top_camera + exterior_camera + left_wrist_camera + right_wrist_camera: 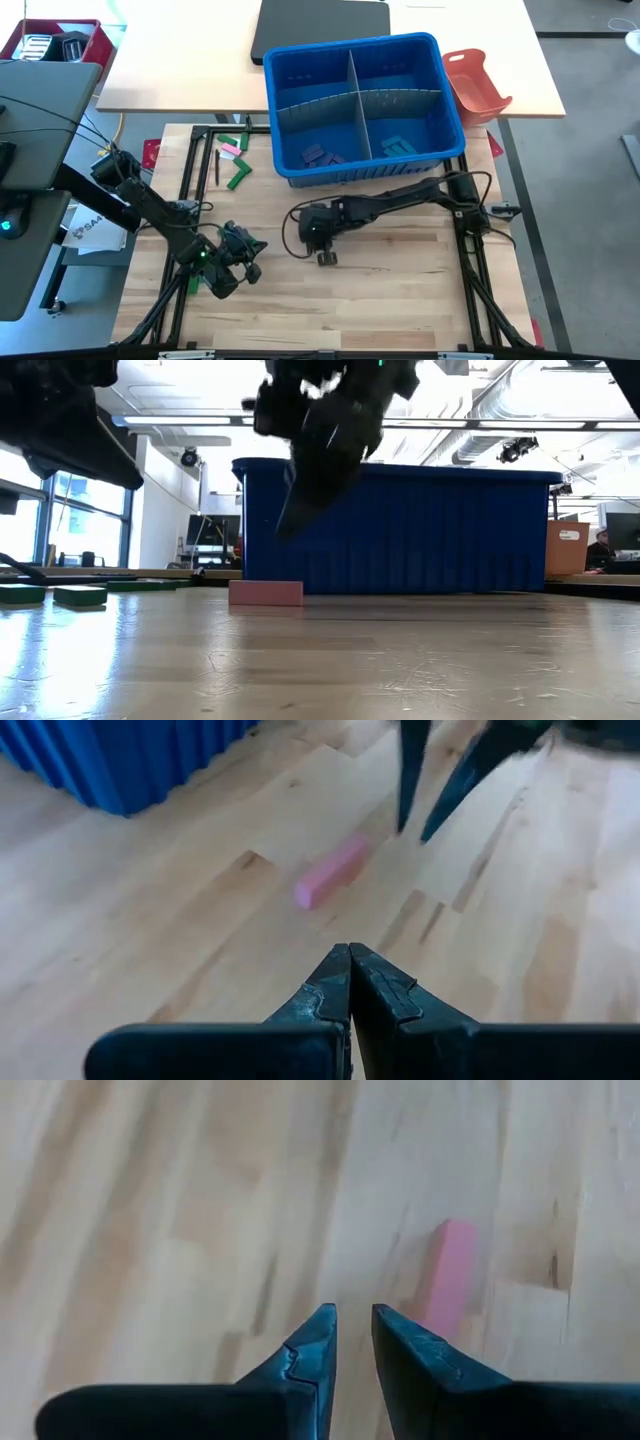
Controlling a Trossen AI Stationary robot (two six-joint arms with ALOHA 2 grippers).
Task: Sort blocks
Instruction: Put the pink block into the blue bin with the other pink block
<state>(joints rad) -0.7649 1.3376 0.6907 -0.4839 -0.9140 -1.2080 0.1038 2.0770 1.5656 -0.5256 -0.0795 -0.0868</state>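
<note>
A pink block point(332, 870) lies flat on the wooden table, in front of the blue bin point(355, 60); the right wrist view shows this block point(447, 1275) beside my fingers, not between them. My right gripper point(354, 1320) hovers just above the block, pointing steeply down, its fingertips a narrow gap apart with nothing in it. Seen from the low view, the block point(265, 592) rests on the table under that gripper point(300, 510). My left gripper point(350, 955) is shut and empty, left of the block, pointing at it. More green and pink blocks point(236, 160) lie at the far left.
The blue bin has a grey divider point(352, 95); purple blocks point(320, 155) and blue blocks point(395, 148) lie in its near compartments. An orange-red tray point(475, 85) stands right of the bin. Black frame rails point(190, 180) run along the table's sides. Bare wood stretches toward the near edge.
</note>
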